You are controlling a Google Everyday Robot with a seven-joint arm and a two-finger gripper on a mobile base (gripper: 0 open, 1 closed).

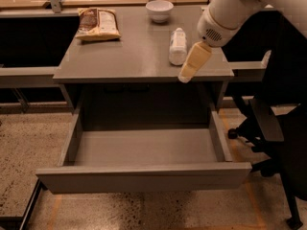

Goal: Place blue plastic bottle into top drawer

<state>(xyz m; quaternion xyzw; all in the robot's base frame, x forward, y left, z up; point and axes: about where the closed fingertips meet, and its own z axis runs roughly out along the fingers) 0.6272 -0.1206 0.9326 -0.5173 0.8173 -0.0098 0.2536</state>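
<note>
The top drawer [144,176] stands pulled out beneath the grey desk [120,61]. The white arm [225,13] reaches in from the upper right, slanting down and leftward, with its cream gripper [186,75] over the desk's front right edge; how wide it stands cannot be made out. The blue plastic bottle [178,46] lies on the desktop just left of the gripper, not in its grasp.

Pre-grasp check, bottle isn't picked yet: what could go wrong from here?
1. The blue plastic bottle lies on its side on the desk; the gripper, just right of it near the front edge, could clip it and roll it.
2. The top drawer sits open below and forward of that edge; an early release would land the bottle on the desk.
3. The chair stands close on the right; the arm might brush it.
</note>
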